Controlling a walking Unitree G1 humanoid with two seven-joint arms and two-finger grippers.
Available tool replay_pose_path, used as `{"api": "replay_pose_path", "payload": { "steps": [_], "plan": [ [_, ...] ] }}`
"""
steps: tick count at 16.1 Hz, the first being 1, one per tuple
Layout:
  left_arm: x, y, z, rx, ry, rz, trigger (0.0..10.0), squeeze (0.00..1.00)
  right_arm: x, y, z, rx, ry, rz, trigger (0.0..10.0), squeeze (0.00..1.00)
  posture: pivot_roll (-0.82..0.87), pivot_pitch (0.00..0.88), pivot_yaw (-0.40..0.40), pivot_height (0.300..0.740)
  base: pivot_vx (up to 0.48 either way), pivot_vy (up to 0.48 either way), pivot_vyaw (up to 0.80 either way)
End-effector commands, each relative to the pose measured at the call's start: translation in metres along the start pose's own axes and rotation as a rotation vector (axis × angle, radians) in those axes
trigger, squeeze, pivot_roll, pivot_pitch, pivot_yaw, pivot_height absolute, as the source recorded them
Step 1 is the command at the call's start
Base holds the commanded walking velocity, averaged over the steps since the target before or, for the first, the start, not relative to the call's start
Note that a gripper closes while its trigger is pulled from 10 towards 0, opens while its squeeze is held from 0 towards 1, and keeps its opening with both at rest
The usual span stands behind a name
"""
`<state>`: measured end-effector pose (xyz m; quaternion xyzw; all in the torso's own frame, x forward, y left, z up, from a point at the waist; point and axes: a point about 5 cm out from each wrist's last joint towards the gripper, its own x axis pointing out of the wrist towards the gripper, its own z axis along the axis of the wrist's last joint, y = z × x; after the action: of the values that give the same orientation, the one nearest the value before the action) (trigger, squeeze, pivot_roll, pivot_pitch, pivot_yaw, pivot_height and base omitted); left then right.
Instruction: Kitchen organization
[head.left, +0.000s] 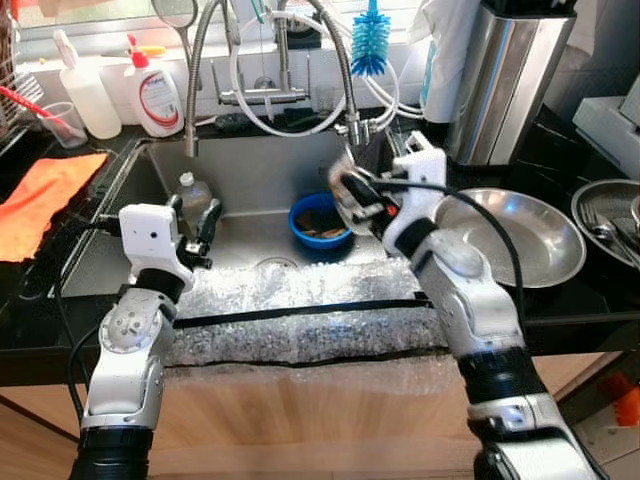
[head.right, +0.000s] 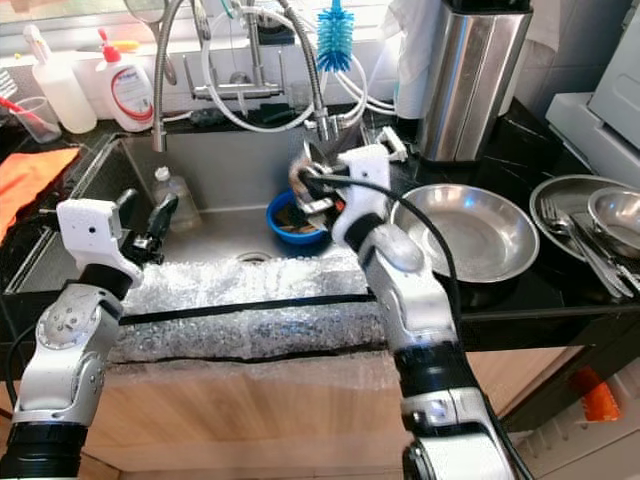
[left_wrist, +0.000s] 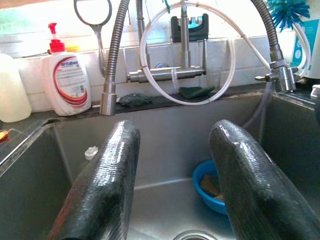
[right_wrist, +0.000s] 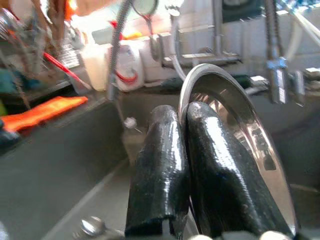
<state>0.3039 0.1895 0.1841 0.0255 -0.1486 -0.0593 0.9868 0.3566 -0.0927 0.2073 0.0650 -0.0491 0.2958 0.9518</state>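
Steel small bowl (right_wrist: 240, 130), tilted above the sink (head.left: 250, 180), sat pinched in the right tool (right_wrist: 182, 165); the left tool (left_wrist: 175, 170) gaped empty over the sink.

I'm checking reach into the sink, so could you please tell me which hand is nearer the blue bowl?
The right hand, shut on a steel plate, hangs just above the blue bowl. The open left hand sits farther off, across the sink.

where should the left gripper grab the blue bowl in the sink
By the near rim, from above. The blue bowl sits upright on the sink floor with scraps inside, so one finger likely goes inside the wall and one outside. The left gripper is open and free.
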Motion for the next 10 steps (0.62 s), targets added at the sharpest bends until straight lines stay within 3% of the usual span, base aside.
{"api": "replay_pose_path", "payload": {
  "steps": [1,5,10],
  "plan": [
    [0.0,0.003,0.001,0.003,-0.001,0.011,10.0,0.0,0.005,0.003,0.005,0.011,-0.014,0.025,10.0,0.0,-0.1,0.0,0.048,0.74,0.0,0.0,0.0],
    [0.0,0.0,-0.001,-0.005,0.002,0.003,10.0,0.0,0.011,-0.002,-0.014,-0.015,0.104,0.022,10.0,0.0,-0.09,0.0,0.047,0.74,0.0,0.0,0.0],
    [-0.003,-0.001,-0.002,-0.005,0.012,-0.006,10.0,0.0,0.017,-0.005,-0.025,-0.003,0.125,0.029,10.0,0.0,-0.08,0.0,0.044,0.74,0.0,0.0,0.0]
  ]
}}
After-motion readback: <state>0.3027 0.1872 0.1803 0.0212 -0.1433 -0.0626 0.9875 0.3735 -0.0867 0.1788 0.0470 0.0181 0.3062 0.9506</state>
